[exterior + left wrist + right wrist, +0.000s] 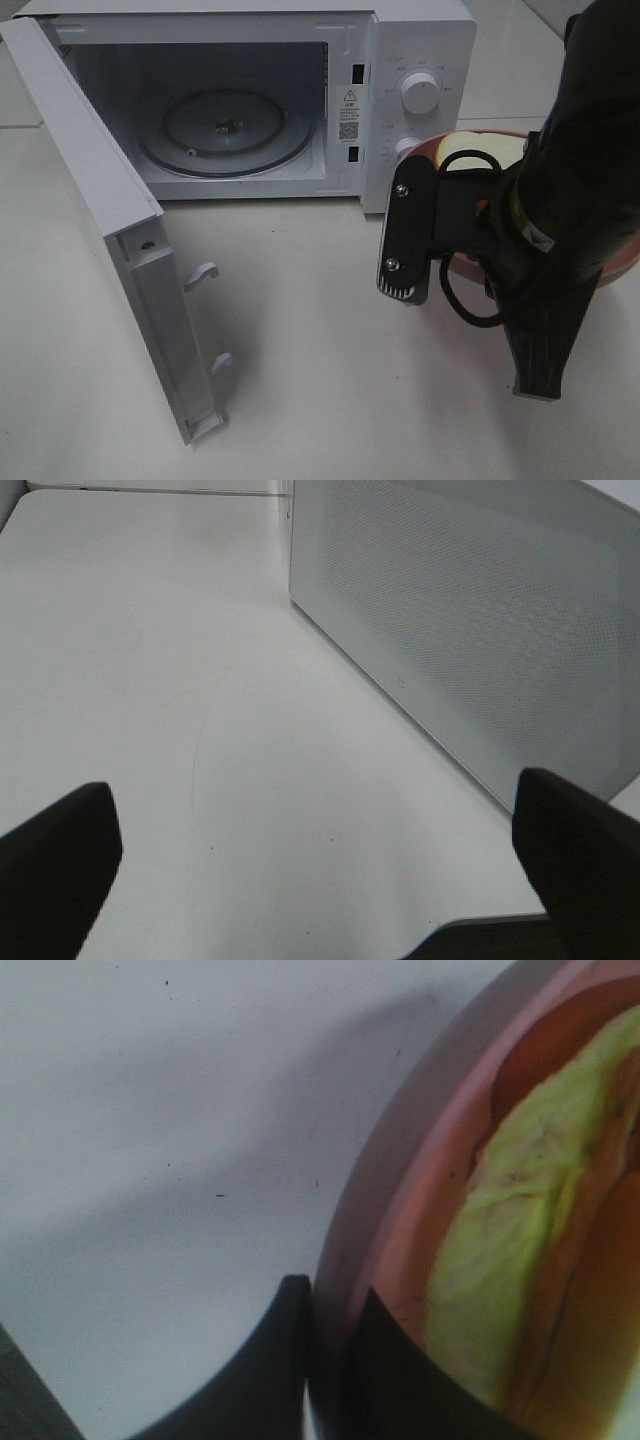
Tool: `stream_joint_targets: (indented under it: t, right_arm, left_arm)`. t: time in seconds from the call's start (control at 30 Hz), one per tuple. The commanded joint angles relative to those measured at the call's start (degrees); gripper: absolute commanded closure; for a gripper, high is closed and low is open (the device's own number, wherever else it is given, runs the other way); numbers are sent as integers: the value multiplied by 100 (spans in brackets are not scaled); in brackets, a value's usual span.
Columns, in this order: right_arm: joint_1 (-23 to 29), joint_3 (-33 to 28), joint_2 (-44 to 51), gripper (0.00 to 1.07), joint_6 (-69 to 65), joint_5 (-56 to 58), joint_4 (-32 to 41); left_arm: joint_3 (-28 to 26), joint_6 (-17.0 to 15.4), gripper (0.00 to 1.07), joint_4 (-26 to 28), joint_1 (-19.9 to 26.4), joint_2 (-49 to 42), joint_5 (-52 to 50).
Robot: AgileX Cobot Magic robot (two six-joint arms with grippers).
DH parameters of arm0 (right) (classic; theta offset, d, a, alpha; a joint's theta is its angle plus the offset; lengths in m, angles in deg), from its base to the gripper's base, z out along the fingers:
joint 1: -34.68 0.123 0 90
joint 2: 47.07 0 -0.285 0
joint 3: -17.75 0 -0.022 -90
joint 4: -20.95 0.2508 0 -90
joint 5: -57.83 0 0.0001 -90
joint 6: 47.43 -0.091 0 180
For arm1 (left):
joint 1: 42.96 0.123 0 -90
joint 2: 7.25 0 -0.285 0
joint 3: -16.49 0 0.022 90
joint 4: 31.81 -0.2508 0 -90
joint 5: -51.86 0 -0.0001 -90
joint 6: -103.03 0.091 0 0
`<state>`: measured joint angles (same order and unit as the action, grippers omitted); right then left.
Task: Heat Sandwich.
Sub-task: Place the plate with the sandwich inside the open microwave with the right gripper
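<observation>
The sandwich [478, 152], white bread with pale yellow-green and orange filling, lies on a round pink plate [625, 255] at the right of the exterior view, in front of the microwave's knobs. My right gripper [425, 240] is shut on the plate's left rim. In the right wrist view the right gripper [335, 1360] pinches the pink rim [400, 1210] between its two dark fingers [270, 1370], with the sandwich [500, 1260] just beyond. The left gripper [320, 880] is open and holds nothing, low over the table. It does not show in the exterior view.
The white microwave [420, 50] stands at the back with its door [110, 230] swung wide open to the left. Its glass turntable [222, 130] is bare. A white perforated microwave panel [480, 610] stands close ahead of the left gripper. The right arm [570, 250] covers much of the plate.
</observation>
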<state>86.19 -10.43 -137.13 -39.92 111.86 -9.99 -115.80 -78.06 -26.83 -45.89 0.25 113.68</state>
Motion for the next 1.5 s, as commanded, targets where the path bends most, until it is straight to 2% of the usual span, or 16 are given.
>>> stream_joint_targets:
  t: [0.03,0.3,0.77,1.0,1.27,1.43,1.5]
  right_arm:
    - [17,-11,63,107,544,-206,-143]
    - [17,-11,63,107,1455,-556,-34]
    - [17,-11,63,107,3925,-1438,527]
    - [17,-11,52,107,3896,-1788,596]
    - [-29,-11,11,107,4807,-1982,642]
    - [-487,-11,11,107,5707,-2194,1261]
    - [-756,-11,11,107,6755,-2183,1902]
  left_arm:
    - [0,11,7,23,11,-132,-34]
    - [0,11,7,23,11,-132,-34]
    - [0,11,7,23,11,-132,-34]
    - [0,11,7,23,11,-132,-34]
    - [0,11,7,23,11,-132,-34]
    - [0,11,7,23,11,-132,-34]
    - [0,11,7,23,11,-132,-34]
